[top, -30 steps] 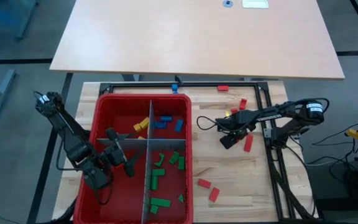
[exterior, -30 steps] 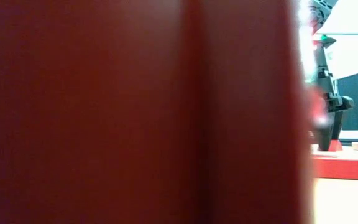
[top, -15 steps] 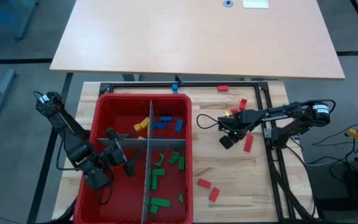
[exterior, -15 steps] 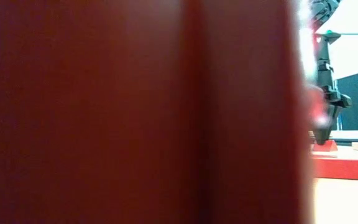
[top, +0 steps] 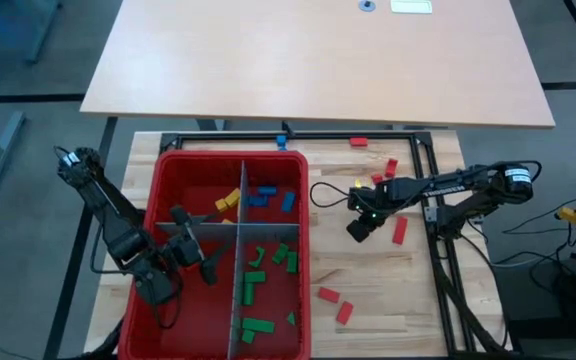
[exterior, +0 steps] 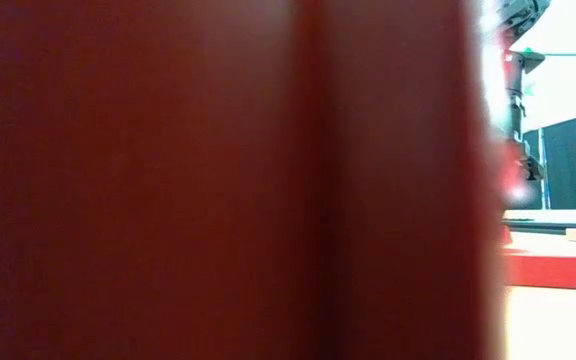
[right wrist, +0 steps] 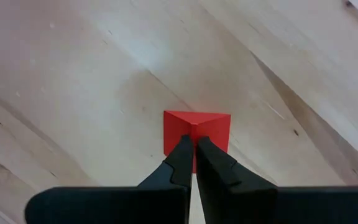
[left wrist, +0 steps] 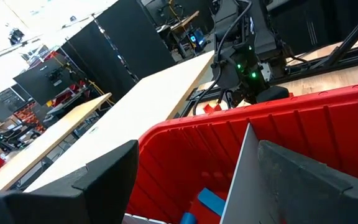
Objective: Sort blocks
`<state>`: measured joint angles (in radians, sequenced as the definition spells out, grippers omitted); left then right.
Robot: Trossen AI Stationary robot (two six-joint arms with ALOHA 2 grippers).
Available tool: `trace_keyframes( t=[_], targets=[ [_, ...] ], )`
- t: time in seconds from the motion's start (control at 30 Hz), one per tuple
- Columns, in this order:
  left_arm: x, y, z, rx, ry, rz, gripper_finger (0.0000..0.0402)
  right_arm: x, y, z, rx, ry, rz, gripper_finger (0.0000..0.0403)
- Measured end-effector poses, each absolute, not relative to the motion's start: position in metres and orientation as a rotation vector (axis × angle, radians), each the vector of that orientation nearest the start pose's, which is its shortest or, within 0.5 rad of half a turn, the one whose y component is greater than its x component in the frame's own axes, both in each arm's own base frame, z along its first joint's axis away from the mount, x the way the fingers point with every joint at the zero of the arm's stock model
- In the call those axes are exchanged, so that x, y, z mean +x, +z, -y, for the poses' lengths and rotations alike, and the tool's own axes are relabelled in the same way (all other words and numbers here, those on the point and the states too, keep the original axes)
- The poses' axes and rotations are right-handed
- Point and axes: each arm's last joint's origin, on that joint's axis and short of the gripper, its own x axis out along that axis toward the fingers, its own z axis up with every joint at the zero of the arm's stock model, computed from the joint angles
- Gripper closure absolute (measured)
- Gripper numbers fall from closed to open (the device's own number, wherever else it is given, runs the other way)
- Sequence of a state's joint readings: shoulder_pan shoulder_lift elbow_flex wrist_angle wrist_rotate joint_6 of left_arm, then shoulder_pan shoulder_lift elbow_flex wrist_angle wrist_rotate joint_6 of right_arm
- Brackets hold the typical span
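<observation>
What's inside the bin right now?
The red bin holds yellow blocks and blue blocks in its far compartments, green blocks near right. The left tool hides part of the near left compartment.

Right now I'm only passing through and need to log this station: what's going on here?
The right tool is shut above a small red block on the bare wooden table, right of the big red plastic bin. The bin's grey dividers separate yellow, blue and green blocks. Several red blocks lie loose on the table. The left tool waits open over the bin.
</observation>
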<state>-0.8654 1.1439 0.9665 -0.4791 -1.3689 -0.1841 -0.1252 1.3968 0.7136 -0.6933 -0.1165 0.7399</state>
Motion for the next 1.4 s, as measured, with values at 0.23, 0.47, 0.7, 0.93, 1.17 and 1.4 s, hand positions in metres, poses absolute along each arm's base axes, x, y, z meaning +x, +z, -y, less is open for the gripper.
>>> trace_keyframes(
  t=[0.23,0.47,0.7,0.93,1.17,1.4],
  targets=[
    [0.165,0.315,0.149,0.416,0.507,-0.243,0.0086,0.217,0.168,0.023,0.782,-0.498,-1.278,0.0403],
    [0.165,0.315,0.149,0.412,0.51,-0.241,0.0086,0.212,0.184,0.022,0.767,-0.454,-1.204,0.0403],
    [0.166,0.315,0.149,0.41,0.511,-0.241,0.0086,0.21,0.188,0.021,0.756,-0.375,-1.204,0.0403],
    [0.166,0.315,0.149,0.409,0.511,-0.24,0.0086,0.21,0.188,0.017,0.588,-0.248,-1.225,0.0403],
    [0.166,0.315,0.149,0.408,0.512,-0.24,0.0086,0.212,0.186,0.014,0.497,-0.18,-1.246,0.0403],
    [0.166,0.316,0.149,0.403,0.512,-0.238,0.0086,0.215,0.179,0.015,0.45,-0.162,-1.28,0.0357]
  ],
)
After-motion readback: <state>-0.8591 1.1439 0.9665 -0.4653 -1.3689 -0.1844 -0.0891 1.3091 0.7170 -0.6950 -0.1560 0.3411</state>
